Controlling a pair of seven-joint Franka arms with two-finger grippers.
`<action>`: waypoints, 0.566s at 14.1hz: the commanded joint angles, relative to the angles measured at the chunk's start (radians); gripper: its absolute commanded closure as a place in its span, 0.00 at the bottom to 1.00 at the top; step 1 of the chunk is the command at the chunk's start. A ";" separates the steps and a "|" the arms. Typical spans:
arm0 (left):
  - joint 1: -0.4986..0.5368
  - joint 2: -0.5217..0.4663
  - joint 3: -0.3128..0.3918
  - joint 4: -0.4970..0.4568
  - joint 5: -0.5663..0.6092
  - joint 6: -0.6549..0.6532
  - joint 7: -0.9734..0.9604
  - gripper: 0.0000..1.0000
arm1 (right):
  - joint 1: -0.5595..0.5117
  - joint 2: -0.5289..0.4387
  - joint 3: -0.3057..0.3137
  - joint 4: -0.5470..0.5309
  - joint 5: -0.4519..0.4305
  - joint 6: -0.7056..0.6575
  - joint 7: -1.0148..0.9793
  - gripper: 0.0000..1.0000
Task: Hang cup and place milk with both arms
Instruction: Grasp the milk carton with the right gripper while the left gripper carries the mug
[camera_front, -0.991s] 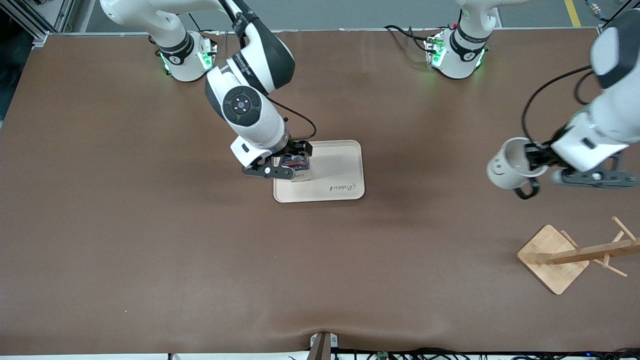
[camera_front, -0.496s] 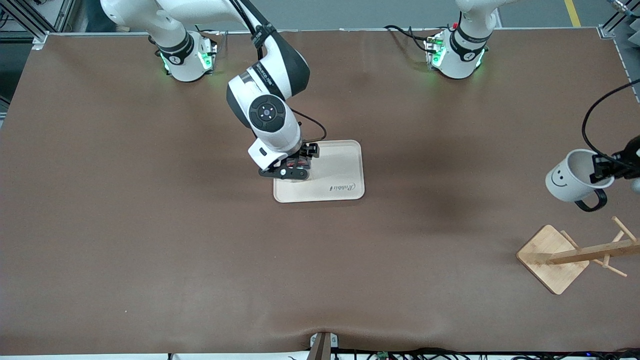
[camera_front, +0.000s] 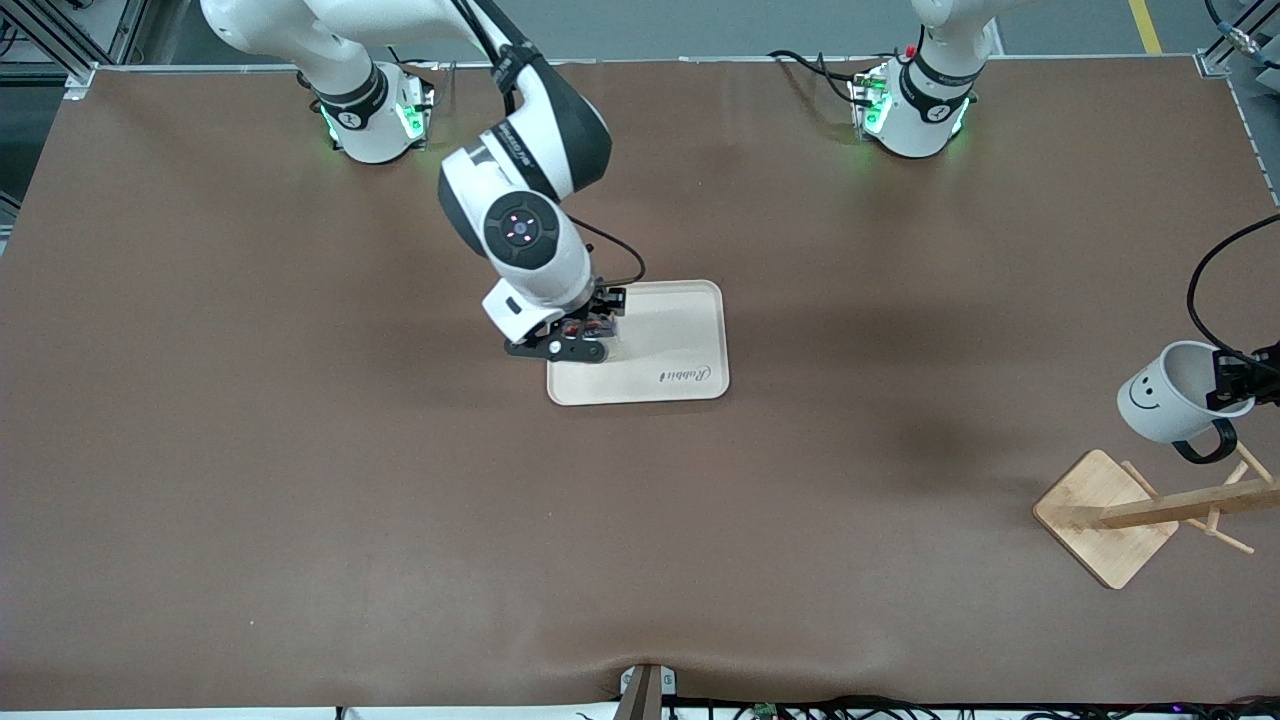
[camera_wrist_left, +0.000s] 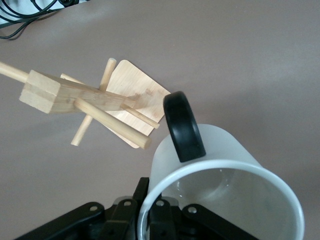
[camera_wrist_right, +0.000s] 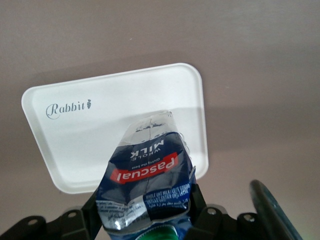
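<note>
My left gripper (camera_front: 1243, 386) is shut on the rim of the white smiley cup (camera_front: 1165, 393), held in the air over the table beside the wooden rack (camera_front: 1180, 505). In the left wrist view the cup (camera_wrist_left: 225, 190) has its black handle (camera_wrist_left: 182, 125) close to the rack's pegs (camera_wrist_left: 125, 132), and the gripper (camera_wrist_left: 150, 220) pinches the rim. My right gripper (camera_front: 590, 330) is closing around the dark blue milk carton (camera_front: 585, 325) at the tray's (camera_front: 680, 340) edge toward the right arm's end. The milk (camera_wrist_right: 147, 175) stands on the tray (camera_wrist_right: 75, 130) with the gripper around it in the right wrist view.
The rack stands on a square wooden base (camera_front: 1100, 515) near the left arm's end of the table, nearer the front camera than the cup. The white tray marked "Rabbit" sits mid-table. Brown tabletop surrounds both.
My left gripper has carried the cup toward the left arm's end and down toward the rack. My right gripper has shifted slightly around the milk at the tray's edge.
</note>
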 joint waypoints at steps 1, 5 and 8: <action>0.023 0.020 -0.011 0.030 -0.007 -0.003 0.041 1.00 | -0.127 -0.017 0.009 0.120 0.047 -0.191 -0.012 1.00; 0.046 0.027 -0.011 0.030 -0.006 -0.005 0.110 1.00 | -0.247 -0.112 0.003 0.114 0.015 -0.290 -0.018 1.00; 0.069 0.056 -0.010 0.056 -0.012 -0.003 0.159 1.00 | -0.305 -0.168 0.003 0.078 -0.066 -0.344 -0.055 1.00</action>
